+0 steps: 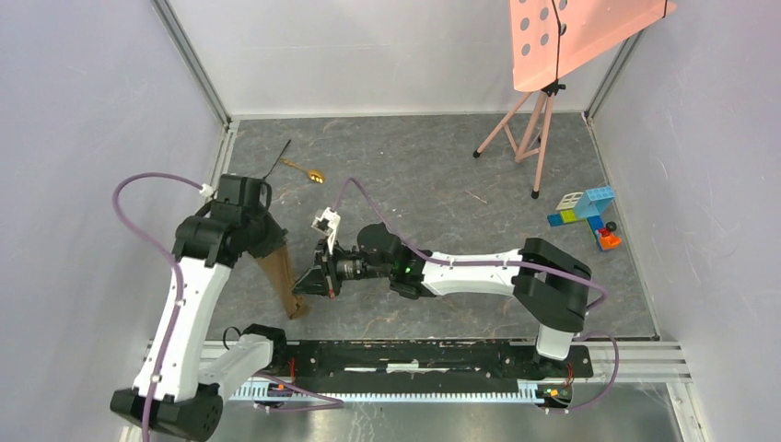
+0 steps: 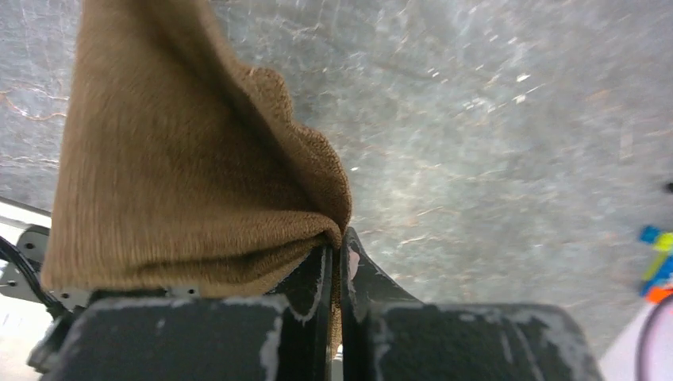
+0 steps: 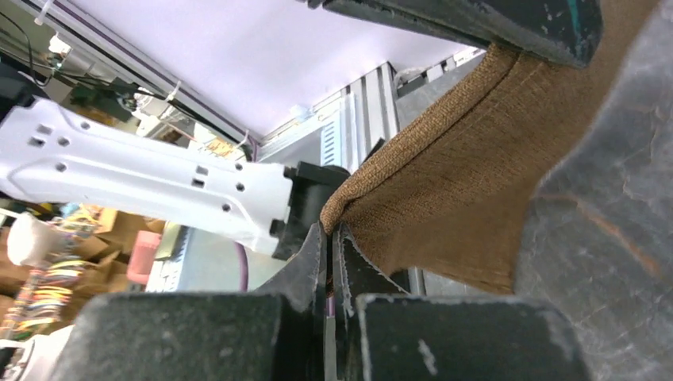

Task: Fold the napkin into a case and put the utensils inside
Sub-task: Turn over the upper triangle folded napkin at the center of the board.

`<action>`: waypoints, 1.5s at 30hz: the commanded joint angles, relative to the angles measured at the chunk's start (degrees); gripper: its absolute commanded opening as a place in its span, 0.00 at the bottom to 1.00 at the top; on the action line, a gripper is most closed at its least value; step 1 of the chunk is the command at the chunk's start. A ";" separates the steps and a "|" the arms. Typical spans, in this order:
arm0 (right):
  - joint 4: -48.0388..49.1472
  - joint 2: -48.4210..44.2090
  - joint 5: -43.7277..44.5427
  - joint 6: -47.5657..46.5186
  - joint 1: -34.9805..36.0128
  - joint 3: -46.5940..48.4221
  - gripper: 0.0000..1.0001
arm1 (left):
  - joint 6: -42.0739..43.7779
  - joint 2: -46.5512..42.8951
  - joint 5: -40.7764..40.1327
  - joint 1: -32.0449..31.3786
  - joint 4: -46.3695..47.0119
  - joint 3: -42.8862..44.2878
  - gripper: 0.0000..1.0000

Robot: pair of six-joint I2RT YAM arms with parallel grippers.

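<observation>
One napkin (image 1: 284, 281), edges inside both jaws.

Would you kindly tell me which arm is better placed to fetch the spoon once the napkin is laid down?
Probably left: the left end effector, shut on the napkin, sits nearer the gold spoon and black utensil at the far left; the right end effector, also clamping it, is farther away.

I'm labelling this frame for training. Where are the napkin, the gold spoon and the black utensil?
napkin (image 1: 285, 281): top external view, middle of the brown strip.
gold spoon (image 1: 302, 169): top external view, mid-handle.
black utensil (image 1: 279, 157): top external view, mid-handle.
</observation>
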 commanded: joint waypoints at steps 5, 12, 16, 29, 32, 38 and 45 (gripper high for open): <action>25.79 4.83 -13.98 17.19 -5.92 -19.52 0.00 | 11.75 24.86 3.39 -7.16 27.17 -4.66 0.02; 37.84 2.03 -14.30 21.28 -16.16 -38.25 0.00 | 12.11 50.49 5.54 -18.97 30.66 13.27 0.02; 39.44 -0.45 -14.79 21.08 -21.31 -45.12 0.00 | 10.69 59.12 11.62 -21.82 32.96 19.07 0.02; 2.51 -14.38 -11.16 5.09 -17.78 -26.68 0.00 | 8.86 39.46 16.01 -15.20 33.75 14.12 0.02; -3.25 -10.88 -10.38 3.36 -12.46 -16.15 0.00 | 9.12 30.70 19.86 -6.98 32.11 10.39 0.02; -9.66 3.09 -11.75 3.98 -4.16 8.37 0.00 | 16.06 17.11 21.82 9.99 20.75 10.67 0.02; -13.23 16.13 -16.59 7.55 2.34 31.43 0.00 | 20.78 7.79 12.72 21.10 11.64 13.31 0.02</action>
